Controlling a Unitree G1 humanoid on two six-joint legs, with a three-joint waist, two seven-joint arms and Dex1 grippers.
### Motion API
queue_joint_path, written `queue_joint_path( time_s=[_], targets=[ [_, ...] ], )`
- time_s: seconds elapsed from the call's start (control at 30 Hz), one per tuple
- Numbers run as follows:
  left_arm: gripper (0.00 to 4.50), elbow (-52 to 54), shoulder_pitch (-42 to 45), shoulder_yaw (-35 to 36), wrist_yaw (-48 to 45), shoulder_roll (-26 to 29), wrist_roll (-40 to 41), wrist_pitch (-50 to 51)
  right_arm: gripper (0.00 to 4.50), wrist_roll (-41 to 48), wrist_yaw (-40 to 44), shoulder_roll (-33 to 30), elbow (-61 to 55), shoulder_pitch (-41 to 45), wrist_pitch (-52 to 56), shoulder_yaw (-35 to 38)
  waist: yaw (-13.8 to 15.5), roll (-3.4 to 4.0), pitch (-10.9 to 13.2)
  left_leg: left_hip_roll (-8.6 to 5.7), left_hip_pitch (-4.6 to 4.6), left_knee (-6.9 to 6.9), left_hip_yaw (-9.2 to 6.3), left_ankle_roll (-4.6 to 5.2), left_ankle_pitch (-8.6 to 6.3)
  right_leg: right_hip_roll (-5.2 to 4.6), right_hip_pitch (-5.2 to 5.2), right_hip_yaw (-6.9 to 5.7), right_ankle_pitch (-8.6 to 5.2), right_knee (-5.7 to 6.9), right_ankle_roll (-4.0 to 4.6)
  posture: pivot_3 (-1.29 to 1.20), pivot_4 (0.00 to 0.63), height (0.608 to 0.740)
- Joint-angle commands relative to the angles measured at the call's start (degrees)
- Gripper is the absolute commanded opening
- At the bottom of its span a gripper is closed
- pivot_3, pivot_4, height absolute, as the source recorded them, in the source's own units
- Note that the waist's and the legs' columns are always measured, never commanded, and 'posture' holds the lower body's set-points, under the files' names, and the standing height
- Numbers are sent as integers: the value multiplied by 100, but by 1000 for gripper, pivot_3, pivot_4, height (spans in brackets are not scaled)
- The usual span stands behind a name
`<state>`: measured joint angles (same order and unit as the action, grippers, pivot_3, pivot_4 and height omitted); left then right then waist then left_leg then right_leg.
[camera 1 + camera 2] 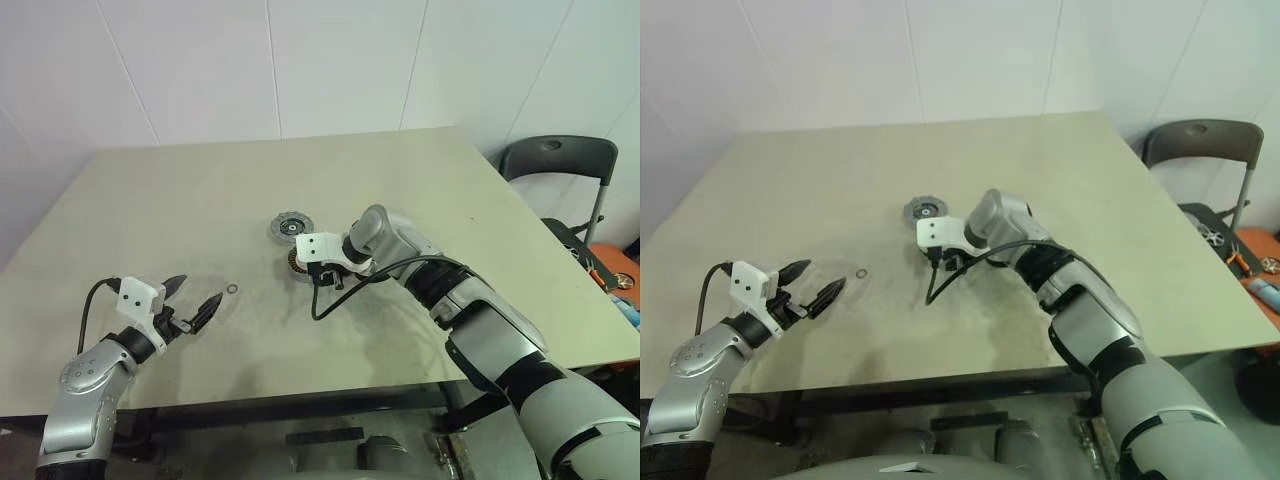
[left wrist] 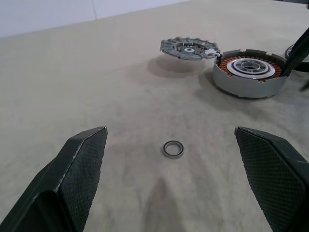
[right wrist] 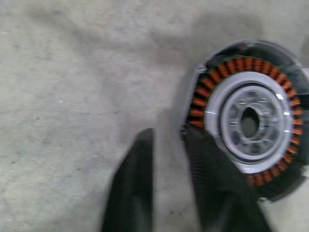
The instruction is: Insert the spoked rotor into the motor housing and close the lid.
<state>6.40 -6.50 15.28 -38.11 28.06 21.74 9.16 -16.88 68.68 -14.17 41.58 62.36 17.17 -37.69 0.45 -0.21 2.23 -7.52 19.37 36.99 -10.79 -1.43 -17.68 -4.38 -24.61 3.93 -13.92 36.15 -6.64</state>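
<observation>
My right gripper [image 3: 166,159] points down with its fingers nearly together, clamped on nothing, one fingertip touching the motor housing [image 3: 248,121] rim. My left gripper [image 2: 169,179] hovers wide apart, a small ring [image 2: 173,148] lying on the table beyond its fingertips; the lid [image 2: 188,47] is farther off, raised beside the housing.

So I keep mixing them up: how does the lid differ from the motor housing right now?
The lid is a thin grey disc with a notched edge; the housing is a taller drum. The housing shows a ring of copper windings, the lid none. The right claw is at the housing's rim; the lid is at the rim too. Both are round, but only the housing rests on the table.
</observation>
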Motion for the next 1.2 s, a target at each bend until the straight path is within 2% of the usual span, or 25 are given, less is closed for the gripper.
queue_joint_path(
  time_s=[0.03, 0.2, 0.43, 0.83, 1.2],
  targets=[
    [4500, 189, 1, 28, -21, 50, -16, -131, 17, -50, 60, 137, 92, 211, -81, 108, -11, 0, 0, 0, 0, -1, 0, -1, -1, 0, 0, 0, 0, 0, 0, 0, 0, 740],
    [4500, 449, -391, -2, -670, 185, 343, -93, 17, -21, 204, 176, 38, 290, -50, 180, -118, 2, 1, 1, 1, -1, 1, -2, -1, 0, -3, -1, 0, 3, 1, 0, 0, 740],
    [4500, 621, -597, 24, -1013, 280, 479, -127, 17, 179, 869, -138, -1151, 54, 410, 273, -121, 3, 2, 2, 3, 1, 0, 0, -2, 0, -5, -1, 0, 5, 1, 0, 0, 740],
    [4500, 660, -719, -32, -1048, 326, 435, -122, 17, 528, 1419, -814, -3538, -697, 1875, 211, -103, 2, 1, 4, 3, 4, 1, 21, -15, -2, -6, -3, 3, 6, 1, 0, 0, 740],
    [4500, 513, -596, -63, -1040, 355, 381, -132, 17, 873, 1401, -957, -4342, -1000, 2767, -44, -103, 1, 1, 5, 3, 7, 2, 23, -16, -3, -4, -4, 5, 6, 2, 0, 0, 740]
  ],
)
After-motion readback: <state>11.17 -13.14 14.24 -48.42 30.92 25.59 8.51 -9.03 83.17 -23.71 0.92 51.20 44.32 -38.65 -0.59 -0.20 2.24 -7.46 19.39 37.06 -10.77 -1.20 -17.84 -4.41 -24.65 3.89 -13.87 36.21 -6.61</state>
